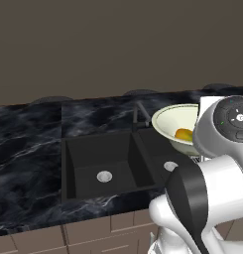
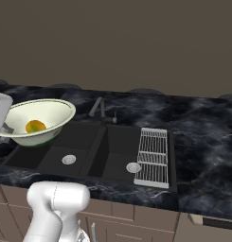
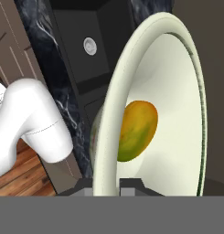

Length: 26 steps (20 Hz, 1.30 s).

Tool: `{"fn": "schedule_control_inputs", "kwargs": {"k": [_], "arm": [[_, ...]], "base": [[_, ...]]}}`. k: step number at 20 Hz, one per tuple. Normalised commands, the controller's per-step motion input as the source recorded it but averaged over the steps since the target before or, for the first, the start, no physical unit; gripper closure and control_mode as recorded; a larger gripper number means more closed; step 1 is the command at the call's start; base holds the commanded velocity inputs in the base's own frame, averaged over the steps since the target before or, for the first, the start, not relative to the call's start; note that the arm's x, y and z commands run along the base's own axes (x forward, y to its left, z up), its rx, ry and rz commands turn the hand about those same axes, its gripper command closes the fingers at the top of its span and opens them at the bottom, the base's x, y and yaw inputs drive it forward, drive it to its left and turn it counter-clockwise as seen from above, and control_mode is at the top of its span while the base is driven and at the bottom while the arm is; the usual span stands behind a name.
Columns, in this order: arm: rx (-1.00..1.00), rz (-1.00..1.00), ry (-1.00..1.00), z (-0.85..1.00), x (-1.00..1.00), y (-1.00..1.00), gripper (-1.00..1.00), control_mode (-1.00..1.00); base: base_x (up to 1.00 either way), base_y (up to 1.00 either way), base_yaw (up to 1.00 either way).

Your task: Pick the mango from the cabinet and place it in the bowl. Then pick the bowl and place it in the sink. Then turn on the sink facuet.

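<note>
The cream-white bowl [image 2: 47, 113] hangs tilted in the air over the black sink [image 2: 96, 152], with the yellow-orange mango [image 2: 35, 125] lying inside it. My gripper [image 3: 106, 185] is shut on the bowl's near rim, one finger on each side of the wall. In the hand view the bowl [image 3: 177, 91] stands on edge and the mango [image 3: 136, 130] rests against its inner wall. From the left base, the bowl [image 1: 178, 121] and mango [image 1: 184, 134] sit just left of my arm. The dark faucet [image 2: 99, 108] stands behind the sink, right of the bowl.
A ribbed metal drain rack [image 2: 153, 156] lies over the right side of the sink. Black marble counter [image 1: 29, 144] runs on both sides, with a brown wall behind. Taupe drawer fronts [image 2: 150, 222] sit under the counter edge. Each basin has a round drain [image 1: 104, 176].
</note>
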Motion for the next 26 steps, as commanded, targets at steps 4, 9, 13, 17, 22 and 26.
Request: {"fn": "schedule_control_inputs", "kwargs": {"k": [4, 9, 13, 17, 22, 26], "arm": [[0.00, 0.00, 0.00, 0.00, 0.00, 0.00, 1.00, 1.00], [-0.01, 0.03, 0.06, -0.03, 0.00, 0.12, 1.00, -1.00], [0.00, 0.02, 0.15, -0.47, 0.15, 0.90, 1.00, -1.00], [0.00, -0.07, 0.09, -0.54, 0.42, 1.00, 1.00, -1.00], [0.00, -0.05, 0.02, -0.51, 0.74, 0.62, 1.00, -1.00], [0.02, 0.00, 0.00, -0.68, 0.99, 0.28, 1.00, -1.00]], "base": [[0.45, 0.00, -0.17], [0.05, 0.02, 0.00], [0.00, 0.00, 0.00], [0.00, 0.00, 0.00], [0.00, 0.00, 0.00], [0.00, 0.00, 0.00]]}}
